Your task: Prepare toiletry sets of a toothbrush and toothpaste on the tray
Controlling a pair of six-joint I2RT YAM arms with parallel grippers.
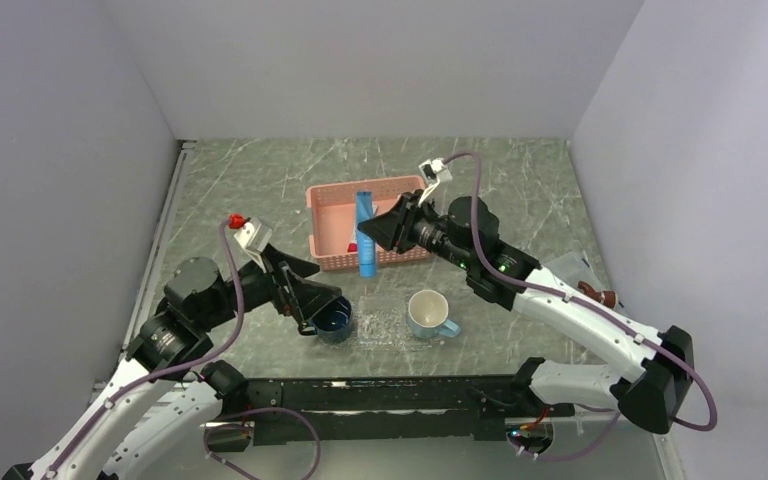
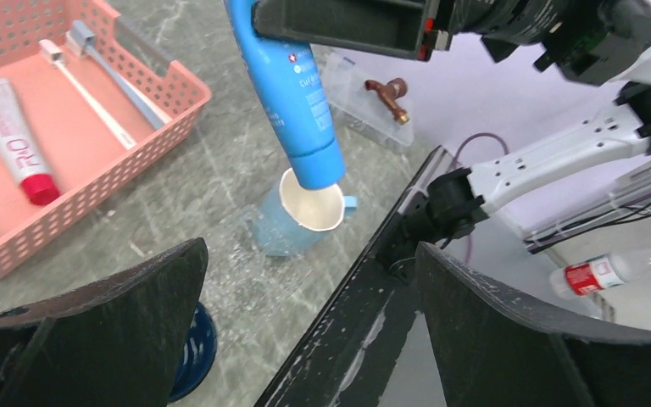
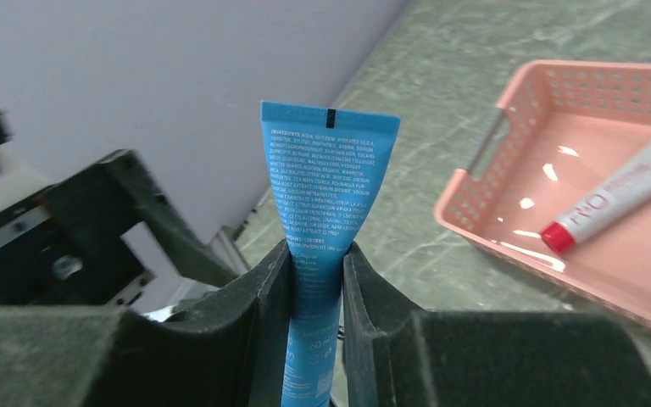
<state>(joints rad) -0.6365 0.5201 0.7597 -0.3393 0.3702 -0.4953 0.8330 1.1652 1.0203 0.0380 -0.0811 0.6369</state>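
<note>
Soft, even overhead light filling the scene, small white glare spots shining inside the pink basket (image 3: 593, 144), left gripper (image 2: 309, 254) looming dark and slightly blurred near the lens.

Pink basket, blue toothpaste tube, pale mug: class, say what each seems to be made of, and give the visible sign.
Pink basket: moulded plastic, glossy; perforated walls, bright glints on its floor. Blue toothpaste tube: soft plastic, satin; flat crimped end, printed text. Pale mug: probably glazed ceramic, given its smooth thick rim, though plastic is possible.
</note>
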